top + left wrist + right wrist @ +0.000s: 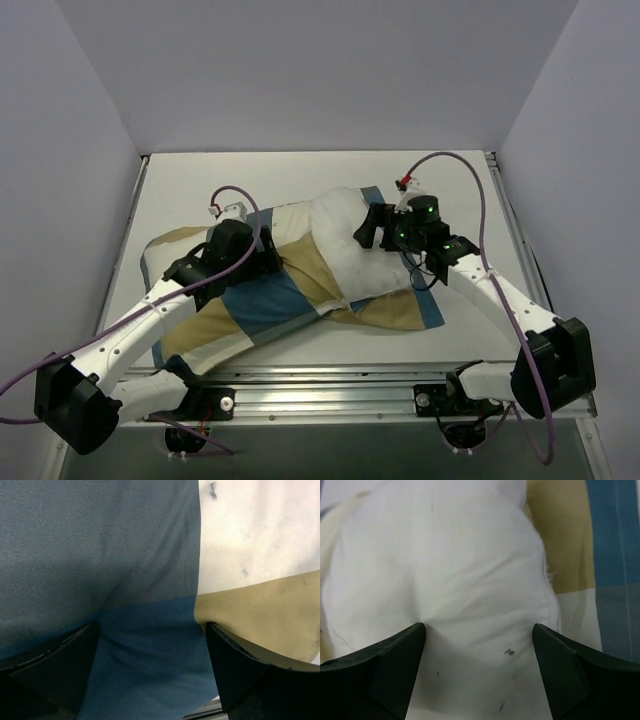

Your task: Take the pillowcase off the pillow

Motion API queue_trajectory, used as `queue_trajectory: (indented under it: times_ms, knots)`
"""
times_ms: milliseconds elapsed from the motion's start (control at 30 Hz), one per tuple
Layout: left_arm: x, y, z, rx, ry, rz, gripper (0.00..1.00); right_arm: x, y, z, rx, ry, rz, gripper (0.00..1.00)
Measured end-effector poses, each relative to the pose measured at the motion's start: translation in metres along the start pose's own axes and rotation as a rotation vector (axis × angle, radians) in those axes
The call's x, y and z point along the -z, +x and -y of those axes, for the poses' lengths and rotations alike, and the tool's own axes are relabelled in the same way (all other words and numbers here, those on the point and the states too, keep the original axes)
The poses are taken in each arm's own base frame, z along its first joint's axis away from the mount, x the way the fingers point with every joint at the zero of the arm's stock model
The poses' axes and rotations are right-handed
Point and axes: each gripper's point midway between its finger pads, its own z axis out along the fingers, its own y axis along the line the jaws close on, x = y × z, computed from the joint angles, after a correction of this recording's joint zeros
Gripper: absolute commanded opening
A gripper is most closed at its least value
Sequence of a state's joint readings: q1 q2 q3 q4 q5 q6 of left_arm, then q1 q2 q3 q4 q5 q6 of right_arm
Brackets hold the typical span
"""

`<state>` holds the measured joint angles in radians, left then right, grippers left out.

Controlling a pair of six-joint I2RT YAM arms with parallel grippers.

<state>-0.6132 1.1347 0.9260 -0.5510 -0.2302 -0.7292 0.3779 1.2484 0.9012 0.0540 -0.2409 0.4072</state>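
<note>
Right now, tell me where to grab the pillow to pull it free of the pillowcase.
Grip the pillow at its bare end, which bulges out of the pillowcase on the right arm's side. Come from above with the right gripper: the plump cloth there should bunch between its open fingers, while the rest lies covered toward the left.

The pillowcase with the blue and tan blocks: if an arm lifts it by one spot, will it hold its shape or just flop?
Probably floppy: the pillowcase lies creased and flat where no pillow fills it. Likely light, being thin cloth. It puckers at the left gripper, so it should bunch rather than slide.
</note>
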Motion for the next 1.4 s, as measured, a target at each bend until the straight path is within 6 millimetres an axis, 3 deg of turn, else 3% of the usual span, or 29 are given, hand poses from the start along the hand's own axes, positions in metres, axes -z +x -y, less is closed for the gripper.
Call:
queue_trajectory:
  times_ms: [100,133,233,367,467,567,700,800,967,1067,1133,1300,1400]
  knots:
    - [-0.011,-0.010,0.001,0.025,0.009,0.014,0.97,-0.020,0.039,-0.001,0.019,-0.008,-0.096,0.59]
    - [-0.017,-0.013,0.000,0.024,0.005,0.013,0.97,-0.023,0.052,-0.001,0.023,-0.009,-0.124,0.41]
    - [-0.043,-0.028,-0.001,-0.009,-0.026,0.006,0.97,-0.025,0.083,-0.013,0.033,-0.030,-0.174,0.11]
    - [-0.078,-0.074,0.010,-0.061,-0.025,0.065,0.97,-0.021,0.108,-0.051,0.063,-0.098,-0.193,0.01]
    - [-0.097,-0.110,0.036,-0.084,0.042,0.128,0.97,-0.013,0.123,-0.078,0.073,-0.152,-0.214,0.01]
    - [-0.103,-0.127,0.062,-0.110,0.130,0.166,0.97,-0.011,0.128,-0.085,0.077,-0.158,-0.216,0.00]
    - [-0.089,-0.129,0.075,-0.140,0.198,0.190,0.97,-0.016,0.111,-0.076,0.085,-0.082,-0.192,0.01]
    - [-0.062,-0.120,0.064,-0.153,0.209,0.208,0.97,-0.022,0.097,-0.074,0.105,-0.039,-0.174,0.01]
    - [0.004,-0.096,0.036,-0.147,0.225,0.248,0.97,-0.028,0.076,-0.062,0.117,0.019,-0.152,0.01]
    - [0.022,-0.069,0.022,-0.134,0.240,0.231,0.95,-0.030,0.067,-0.057,0.113,0.037,-0.145,0.01]
    - [0.019,-0.046,0.012,-0.121,0.237,0.188,0.93,-0.029,0.062,-0.054,0.113,0.047,-0.145,0.01]
    - [-0.016,0.035,-0.014,-0.105,0.186,-0.016,0.87,-0.028,0.053,-0.059,0.122,0.038,-0.147,0.02]
    - [-0.030,0.066,-0.015,-0.133,0.167,-0.088,0.85,-0.029,0.051,-0.062,0.129,0.034,-0.158,0.02]
